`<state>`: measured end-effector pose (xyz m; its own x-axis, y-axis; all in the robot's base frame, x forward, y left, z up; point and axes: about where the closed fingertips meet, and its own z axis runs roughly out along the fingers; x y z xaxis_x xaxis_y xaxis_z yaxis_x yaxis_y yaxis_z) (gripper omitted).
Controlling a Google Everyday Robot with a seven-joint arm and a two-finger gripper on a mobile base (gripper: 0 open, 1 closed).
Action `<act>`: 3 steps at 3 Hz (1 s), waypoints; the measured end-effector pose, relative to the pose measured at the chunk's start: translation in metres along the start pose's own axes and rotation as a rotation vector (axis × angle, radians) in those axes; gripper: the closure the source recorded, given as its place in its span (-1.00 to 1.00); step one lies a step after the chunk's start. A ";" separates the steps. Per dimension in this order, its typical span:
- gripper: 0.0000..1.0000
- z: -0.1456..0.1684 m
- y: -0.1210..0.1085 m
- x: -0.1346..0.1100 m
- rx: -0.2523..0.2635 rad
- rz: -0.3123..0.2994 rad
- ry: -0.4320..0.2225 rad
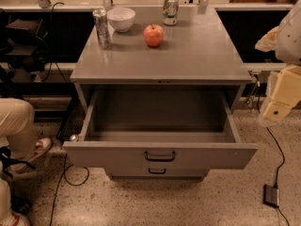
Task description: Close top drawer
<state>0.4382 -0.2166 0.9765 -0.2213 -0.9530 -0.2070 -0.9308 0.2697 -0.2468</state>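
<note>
The top drawer [160, 155] of the grey metal cabinet is pulled far out towards me. Its flat front panel carries a small dark loop handle [160, 156] at the centre. The inside of the drawer [160, 114] is bare. My arm comes in at the right edge, and its cream-coloured gripper end [276, 108] hangs to the right of the drawer, level with the drawer's right side wall and apart from it.
On the cabinet top [197, 55] stand a silver can [101, 28], a white bowl [121, 19], a red apple [154, 35] and a second can [170, 8]. A lower drawer's handle [157, 171] shows below. A person's leg and shoe [21, 135] are at left. Cables and a small black box [272, 195] lie on the floor.
</note>
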 end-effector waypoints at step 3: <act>-1.00 0.080 0.056 0.034 -0.185 0.164 0.010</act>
<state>0.4014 -0.2231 0.8797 -0.3753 -0.9003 -0.2206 -0.9196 0.3915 -0.0330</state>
